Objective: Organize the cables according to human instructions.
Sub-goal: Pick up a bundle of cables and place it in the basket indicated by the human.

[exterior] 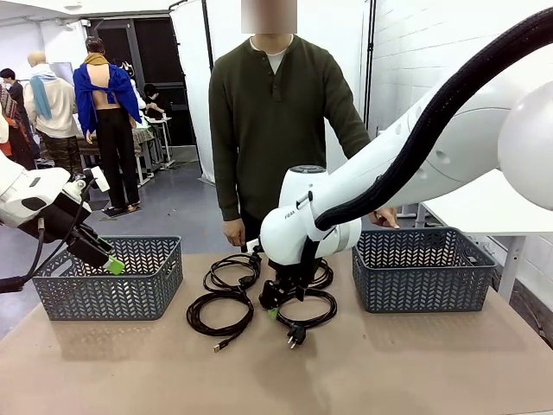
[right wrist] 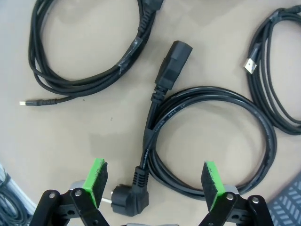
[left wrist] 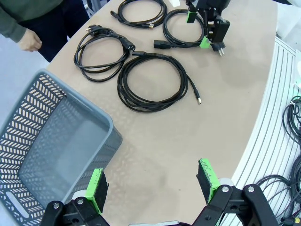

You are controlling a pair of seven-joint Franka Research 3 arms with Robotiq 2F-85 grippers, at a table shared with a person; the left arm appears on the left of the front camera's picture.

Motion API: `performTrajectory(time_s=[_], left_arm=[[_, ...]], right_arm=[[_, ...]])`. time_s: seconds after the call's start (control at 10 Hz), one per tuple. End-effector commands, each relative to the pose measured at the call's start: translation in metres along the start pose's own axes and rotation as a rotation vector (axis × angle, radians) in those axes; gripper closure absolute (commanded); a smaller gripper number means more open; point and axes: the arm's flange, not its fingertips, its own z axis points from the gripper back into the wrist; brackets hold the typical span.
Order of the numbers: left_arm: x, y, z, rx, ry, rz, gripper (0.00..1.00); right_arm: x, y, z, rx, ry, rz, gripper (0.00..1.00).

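Four black coiled cables lie mid-table: a USB cable (exterior: 220, 313), a coil (exterior: 232, 270) behind it, a coil (exterior: 323, 275) behind my right arm, and a power cable (exterior: 308, 316) with a plug. My right gripper (exterior: 278, 301) hangs open just above the power cable (right wrist: 212, 136), its green pads either side of the plug (right wrist: 135, 190) and the coil's edge, not touching. My left gripper (exterior: 111, 259) is open and holds nothing above the table just in front of the left basket (exterior: 108, 285). In the left wrist view the left gripper (left wrist: 151, 182) looks down on bare table, short of the USB cable (left wrist: 153, 85).
A second grey basket (exterior: 423, 270) stands at the right. The person stands at the far side, one hand (exterior: 233, 232) near the cables, the other (exterior: 386, 216) behind the right basket. The table's front half is bare.
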Motion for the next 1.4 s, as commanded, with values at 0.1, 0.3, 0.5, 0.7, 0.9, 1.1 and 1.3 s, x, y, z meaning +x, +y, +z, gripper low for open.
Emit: performTrajectory(time_s=[0.1, 0.3, 0.5, 0.7, 0.9, 1.1, 1.3], left_arm=[[-0.002, 0.002, 0.001, -0.017, -0.012, -0.01, 0.0], [-0.002, 0.002, 0.001, -0.017, -0.012, -0.01, 0.0], [-0.002, 0.002, 0.001, -0.017, -0.012, -0.01, 0.0], [-0.002, 0.002, 0.001, -0.017, -0.012, -0.01, 0.0], [-0.002, 0.002, 0.001, -0.017, -0.012, -0.01, 0.0], [-0.002, 0.002, 0.001, -0.017, -0.012, -0.01, 0.0], [-0.002, 0.002, 0.001, -0.017, -0.012, -0.01, 0.0]], right_arm=[[0.016, -0.002, -0.013, -0.027, 0.026, -0.004, 0.0], [0.022, -0.003, -0.022, -0.037, 0.059, -0.008, 0.0], [0.027, -0.002, -0.025, -0.042, 0.083, -0.002, 0.0], [0.03, -0.002, -0.024, -0.039, 0.095, -0.004, 0.0], [0.031, -0.001, -0.026, -0.038, 0.111, -0.006, 0.0], [0.032, 0.0, -0.03, -0.035, 0.12, -0.003, 0.0], [0.032, 0.001, -0.035, -0.035, 0.123, 0.0, 0.0]])
